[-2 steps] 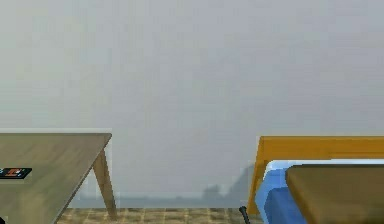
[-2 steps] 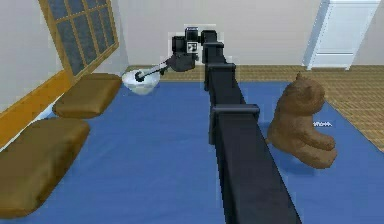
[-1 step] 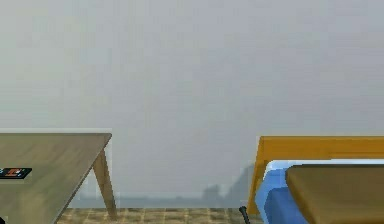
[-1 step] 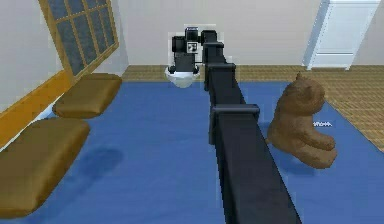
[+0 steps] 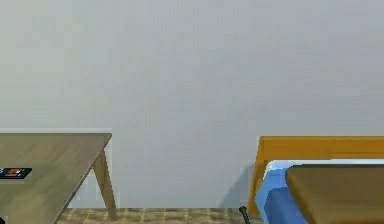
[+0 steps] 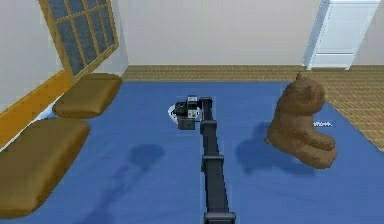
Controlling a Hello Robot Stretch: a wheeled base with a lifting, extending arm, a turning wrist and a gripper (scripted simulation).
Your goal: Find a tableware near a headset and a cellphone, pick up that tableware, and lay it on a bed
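A bed with a blue cover (image 6: 150, 170) spreads across the arm side view. The dark arm bar (image 6: 212, 160) reaches out over it from the bottom edge. At its far end is the gripper (image 6: 180, 112), above the blue cover near the middle of the bed. A small pale shape sits at the fingers, and I cannot tell whether the gripper holds anything. In the forward view the same bed (image 5: 275, 195) shows at the lower right, with an orange wooden frame and a brown pillow (image 5: 335, 190). A dark flat cellphone-like object (image 5: 15, 173) lies on a wooden table (image 5: 60, 160) at the lower left.
Two brown pillows (image 6: 88, 95) (image 6: 40, 160) lie along the bed's left side under a window (image 6: 85, 30). A brown teddy bear (image 6: 300, 122) sits on the bed's right part. A white door (image 6: 345, 30) stands at the far right. A plain wall fills the forward view.
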